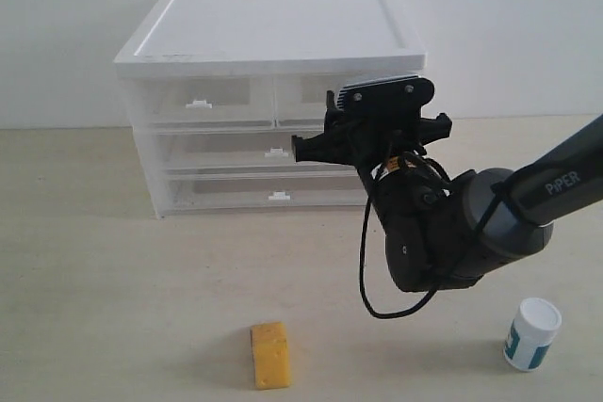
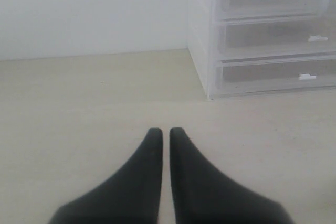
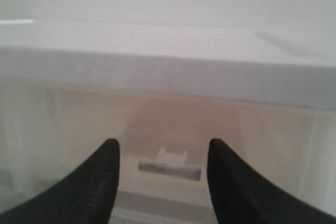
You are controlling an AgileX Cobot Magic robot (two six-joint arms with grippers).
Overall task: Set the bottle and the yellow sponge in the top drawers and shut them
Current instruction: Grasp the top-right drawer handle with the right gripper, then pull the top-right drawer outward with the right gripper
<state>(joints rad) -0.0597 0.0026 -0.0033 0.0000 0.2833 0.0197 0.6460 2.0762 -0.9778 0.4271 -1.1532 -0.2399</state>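
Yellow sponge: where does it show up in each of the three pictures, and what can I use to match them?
Exterior view: the yellow sponge lies on the table near the bottom edge, left of centre.
Left wrist view: not in it.
Right wrist view: not in it.
Shared landmark: the white drawer cabinet, seen from the side in the left wrist view and close up in the right wrist view.

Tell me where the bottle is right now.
In the exterior view the bottle stands upright on the table at the lower right, just below the right arm and well to the right of the yellow sponge.
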